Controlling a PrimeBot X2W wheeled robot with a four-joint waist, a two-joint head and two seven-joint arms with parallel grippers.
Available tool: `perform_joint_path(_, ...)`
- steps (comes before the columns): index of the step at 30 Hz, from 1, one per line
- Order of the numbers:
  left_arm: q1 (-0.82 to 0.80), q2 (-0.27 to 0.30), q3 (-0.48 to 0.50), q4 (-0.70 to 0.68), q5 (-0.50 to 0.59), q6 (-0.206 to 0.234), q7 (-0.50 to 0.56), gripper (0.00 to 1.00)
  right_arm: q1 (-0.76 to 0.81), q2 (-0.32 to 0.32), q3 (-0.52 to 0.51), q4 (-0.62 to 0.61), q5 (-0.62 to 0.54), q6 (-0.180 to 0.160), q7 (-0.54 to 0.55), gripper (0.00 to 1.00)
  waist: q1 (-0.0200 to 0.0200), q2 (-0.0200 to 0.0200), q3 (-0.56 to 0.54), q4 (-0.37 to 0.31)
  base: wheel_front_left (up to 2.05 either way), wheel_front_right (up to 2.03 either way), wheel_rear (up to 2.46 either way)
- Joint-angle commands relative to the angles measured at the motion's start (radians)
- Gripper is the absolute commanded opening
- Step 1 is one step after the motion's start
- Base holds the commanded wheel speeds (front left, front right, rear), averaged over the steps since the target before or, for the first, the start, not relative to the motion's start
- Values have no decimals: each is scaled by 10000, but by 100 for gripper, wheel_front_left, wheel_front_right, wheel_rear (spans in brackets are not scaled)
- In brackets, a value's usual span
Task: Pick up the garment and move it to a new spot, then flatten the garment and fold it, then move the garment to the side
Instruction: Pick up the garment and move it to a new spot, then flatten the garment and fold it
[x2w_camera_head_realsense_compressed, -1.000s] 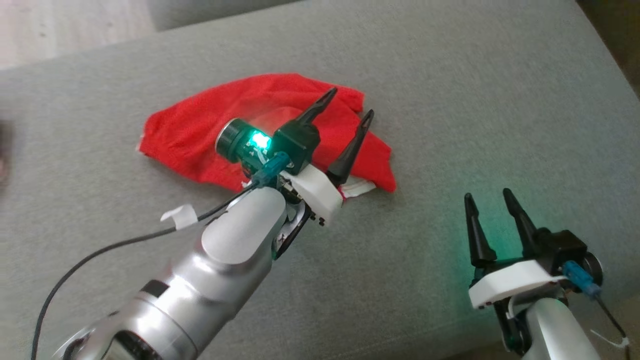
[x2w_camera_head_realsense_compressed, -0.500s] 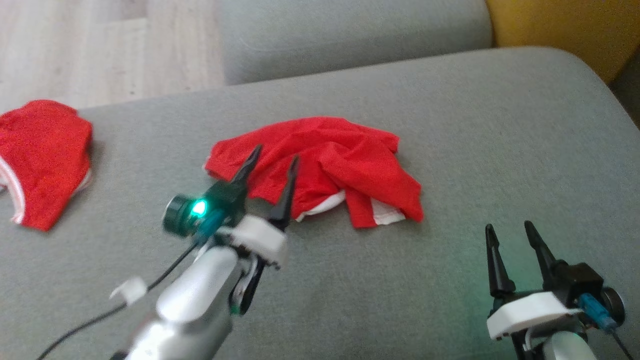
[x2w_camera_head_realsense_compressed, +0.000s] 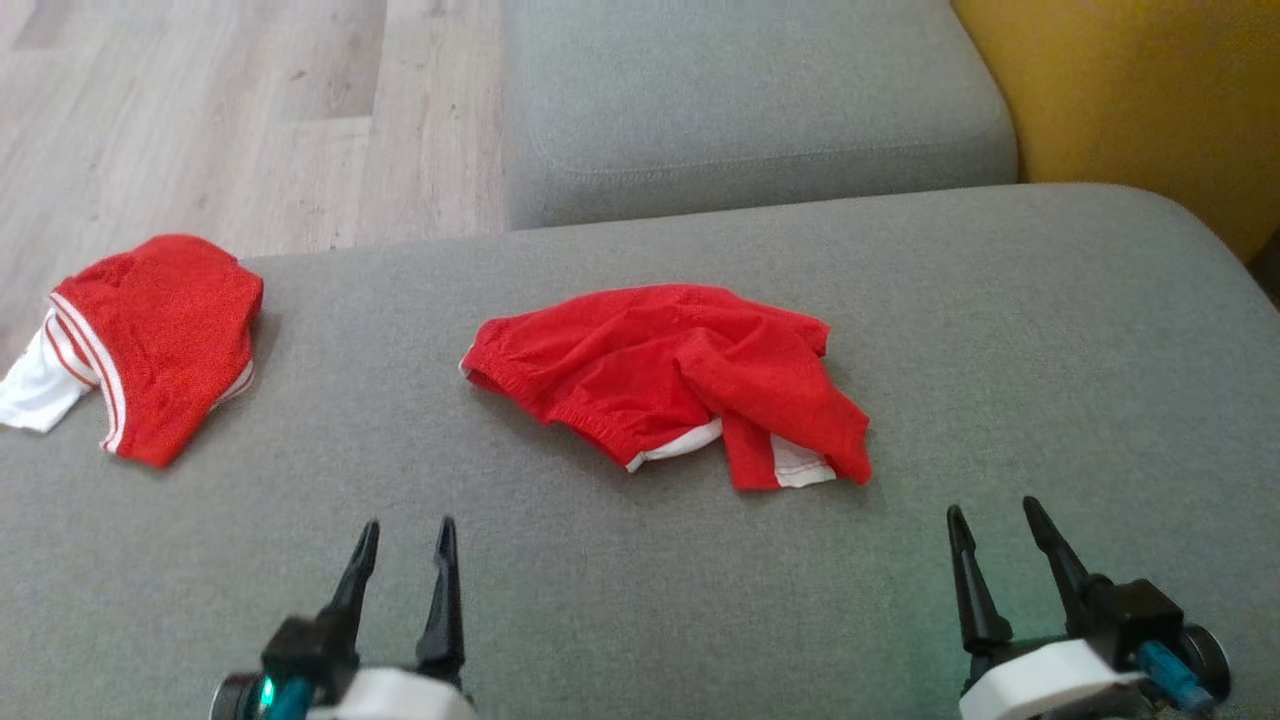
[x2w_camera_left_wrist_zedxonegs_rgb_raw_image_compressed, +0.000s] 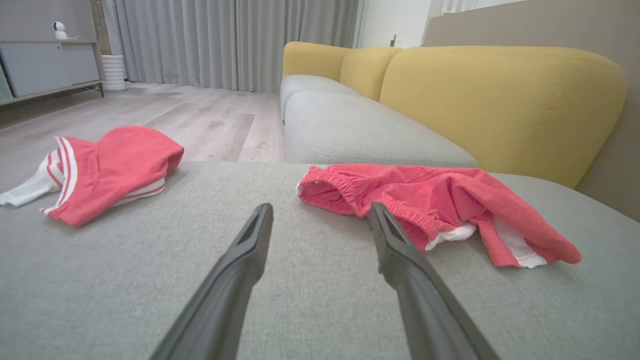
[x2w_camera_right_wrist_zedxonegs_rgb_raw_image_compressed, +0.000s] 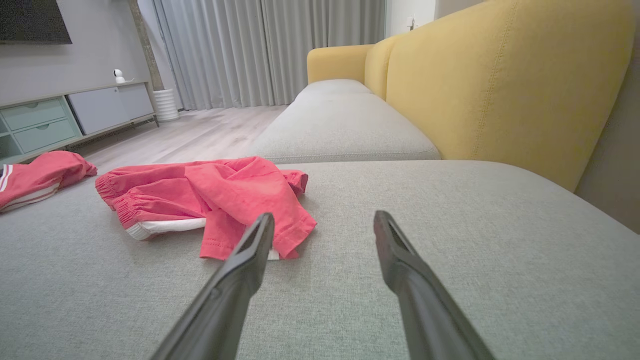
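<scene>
A crumpled red garment (x2w_camera_head_realsense_compressed: 670, 380) with white trim lies in the middle of the grey sofa cushion (x2w_camera_head_realsense_compressed: 1050, 350); it also shows ahead of the fingers in the left wrist view (x2w_camera_left_wrist_zedxonegs_rgb_raw_image_compressed: 430, 200) and the right wrist view (x2w_camera_right_wrist_zedxonegs_rgb_raw_image_compressed: 210, 192). My left gripper (x2w_camera_head_realsense_compressed: 405, 535) stands open at the lower left, well short of the garment, nothing between its fingers. My right gripper (x2w_camera_head_realsense_compressed: 995, 520) stands open at the lower right, nearer than the garment's right hem and apart from it.
A second red garment (x2w_camera_head_realsense_compressed: 155, 340) with white stripes lies at the cushion's left edge. Another grey cushion (x2w_camera_head_realsense_compressed: 750, 100) lies beyond, with the yellow backrest (x2w_camera_head_realsense_compressed: 1130, 100) at the right and wooden floor (x2w_camera_head_realsense_compressed: 200, 110) at the far left.
My left arm has drawn back from over the garment to the lower left, still open. The head camera has tilted up, bringing the second garment and the far cushion into view.
</scene>
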Motion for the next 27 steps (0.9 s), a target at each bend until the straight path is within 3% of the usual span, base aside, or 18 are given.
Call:
perform_joint_path(1,-287,177,532,-409,134,21,-96,100,-264,-62,259,-356,90,75,-120,100,2,-1,-21,20,0,0,0)
perform_joint_path(10,1090,-22,1346,-1086,614,-131,-96,100,-139,-62,385,-293,261,75,-120,100,2,-1,-136,110,0,0,0)
perform_joint_path(27,1359,-385,1710,-771,929,-588,-97,100,-79,-62,575,26,309,75,-120,100,2,-1,-251,174,0,0,0)
